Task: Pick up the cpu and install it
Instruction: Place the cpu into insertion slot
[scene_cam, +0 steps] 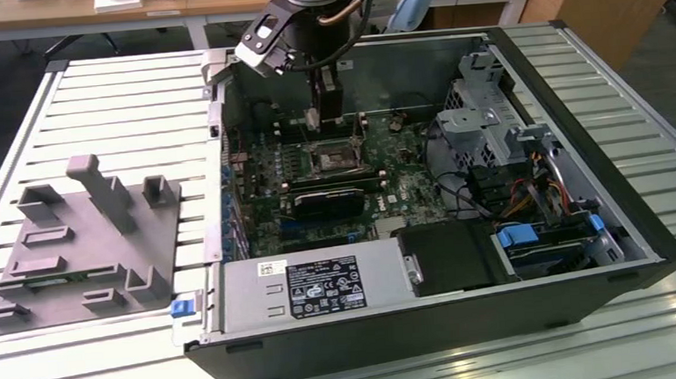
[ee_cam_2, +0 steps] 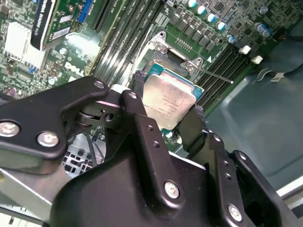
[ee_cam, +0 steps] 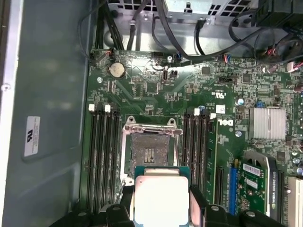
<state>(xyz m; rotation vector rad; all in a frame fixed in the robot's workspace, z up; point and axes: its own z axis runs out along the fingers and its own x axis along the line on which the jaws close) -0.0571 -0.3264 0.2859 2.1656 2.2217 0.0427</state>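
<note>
The cpu point(ee_cam_2: 166, 97), a flat silver square with a thin green rim, is pinched by its edges between my black fingers point(ee_cam_2: 193, 124). My gripper point(ee_cam_2: 168, 103) is shut on it and hangs just above the green motherboard. In the first wrist view the cpu point(ee_cam: 160, 197) sits beside the dark metal-framed socket point(ee_cam: 149, 153), whose bed of contacts is bare. The exterior view has my gripper point(scene_cam: 320, 120) reaching down into the open computer case, a little behind the socket point(scene_cam: 339, 159).
Memory slots point(ee_cam: 101, 151) flank the socket. A graphics card point(scene_cam: 327, 199), a silver heatsink point(ee_cam: 268, 123) and loose cables point(ee_cam: 199, 42) lie nearby. The case walls, drive cage point(scene_cam: 486, 101) and power supply point(scene_cam: 309, 284) hem the board in. A grey plastic block point(scene_cam: 77, 249) stands on the slatted table.
</note>
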